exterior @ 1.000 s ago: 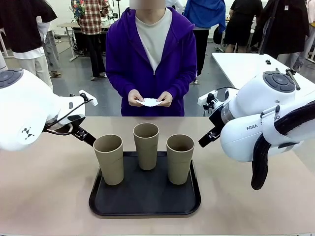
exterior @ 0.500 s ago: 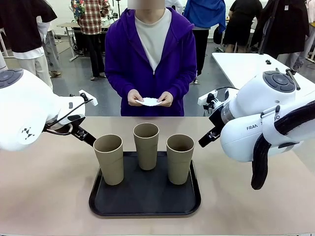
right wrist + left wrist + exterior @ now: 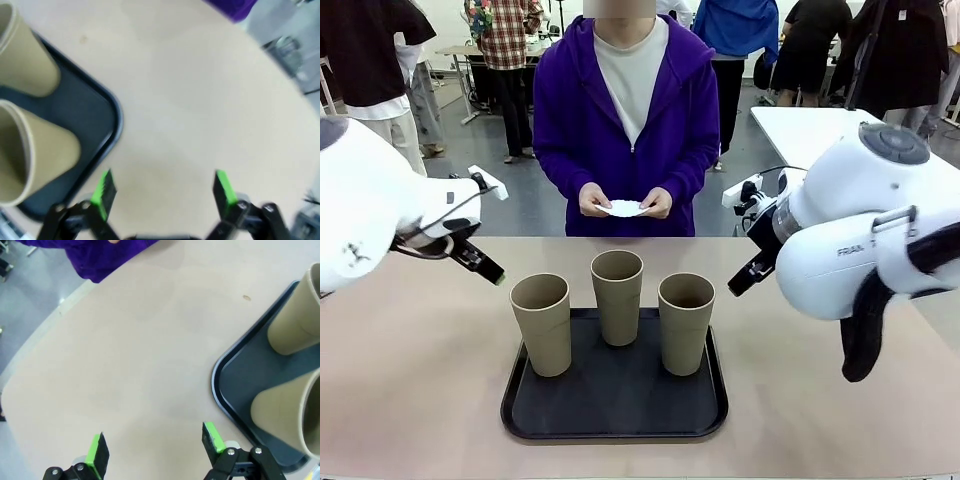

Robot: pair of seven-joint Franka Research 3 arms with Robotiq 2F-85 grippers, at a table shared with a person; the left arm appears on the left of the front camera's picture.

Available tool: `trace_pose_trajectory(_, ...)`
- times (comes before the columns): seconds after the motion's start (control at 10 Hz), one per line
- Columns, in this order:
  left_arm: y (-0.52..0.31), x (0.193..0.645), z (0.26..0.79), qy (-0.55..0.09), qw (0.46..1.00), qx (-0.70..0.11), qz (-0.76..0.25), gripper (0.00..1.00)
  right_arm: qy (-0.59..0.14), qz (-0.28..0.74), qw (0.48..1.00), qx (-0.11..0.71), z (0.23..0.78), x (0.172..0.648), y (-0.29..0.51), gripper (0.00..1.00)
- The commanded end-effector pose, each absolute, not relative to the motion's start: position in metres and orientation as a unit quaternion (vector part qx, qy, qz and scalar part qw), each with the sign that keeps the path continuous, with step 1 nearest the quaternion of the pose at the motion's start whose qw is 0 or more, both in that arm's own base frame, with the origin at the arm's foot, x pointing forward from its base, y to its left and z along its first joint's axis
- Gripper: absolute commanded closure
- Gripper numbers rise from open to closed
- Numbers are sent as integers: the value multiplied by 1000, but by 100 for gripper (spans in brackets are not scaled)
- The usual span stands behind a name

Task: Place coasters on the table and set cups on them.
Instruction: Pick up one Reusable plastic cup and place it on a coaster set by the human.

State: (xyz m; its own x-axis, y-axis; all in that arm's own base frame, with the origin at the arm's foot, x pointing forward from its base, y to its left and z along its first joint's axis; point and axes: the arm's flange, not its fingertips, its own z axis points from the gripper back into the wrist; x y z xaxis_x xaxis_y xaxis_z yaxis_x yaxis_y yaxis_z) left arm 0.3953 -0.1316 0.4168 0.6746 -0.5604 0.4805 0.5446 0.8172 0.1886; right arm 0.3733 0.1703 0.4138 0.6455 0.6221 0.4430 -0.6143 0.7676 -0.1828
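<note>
Green-padded left gripper (image 3: 155, 445): jaws spread wide with nothing between them. It hangs over bare table (image 3: 410, 380) just beside the tray's corner, likely so the nearest cup is an easy reach.
Green-padded right gripper (image 3: 162, 192): also spread wide and empty, over bare table off the tray's other side, mirroring the left.
Black tray (image 3: 615, 428): lies at the near middle of the table, between the two grippers, and keeps the cups together.
Cups: three tan tumblers stand upright on the tray. The left cup (image 3: 541, 322) and right cup (image 3: 685, 320) are nearer, and the middle cup (image 3: 617, 295) is set farther back. Nothing touches them.
Coasters (image 3: 625, 208): white paper, held in the person's hands (image 3: 656, 203) at the far edge of the table. None is laid down yet.
Bare table: free on both sides of the tray, where coasters could go.
Step in hand: probably laying coasters first, since the cups have no place to land until then.
</note>
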Motion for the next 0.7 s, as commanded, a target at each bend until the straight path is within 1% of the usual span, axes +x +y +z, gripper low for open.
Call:
trace_pose_trajectory(0.0, -103, 330, 434, -211, 930, -7, -301, 0, -201, 330, 922, -19, 442, 299, 158, 0)
trace_pose_trajectory(0.1, -92, 308, 432, -187, 934, -46, -302, 0, -185, 316, 931, -7, 441, 272, 149, 0)
trace_pose_trajectory(0.3, -86, 268, 425, -160, 933, -97, -307, 0, -140, 303, 943, 24, 413, 226, 141, 0)
trace_pose_trajectory(0.4, -83, 258, 419, -174, 935, -106, -290, 0, -131, 310, 942, -7, 400, 220, 132, 0)
trace_pose_trajectory(0.5, -113, 340, 466, -166, 935, -68, -306, 0, -152, 318, 936, -6, 472, 297, 170, 0)
trace_pose_trajectory(0.6, -113, 340, 466, -166, 935, -68, -306, 0, -152, 318, 936, -6, 472, 297, 170, 0)
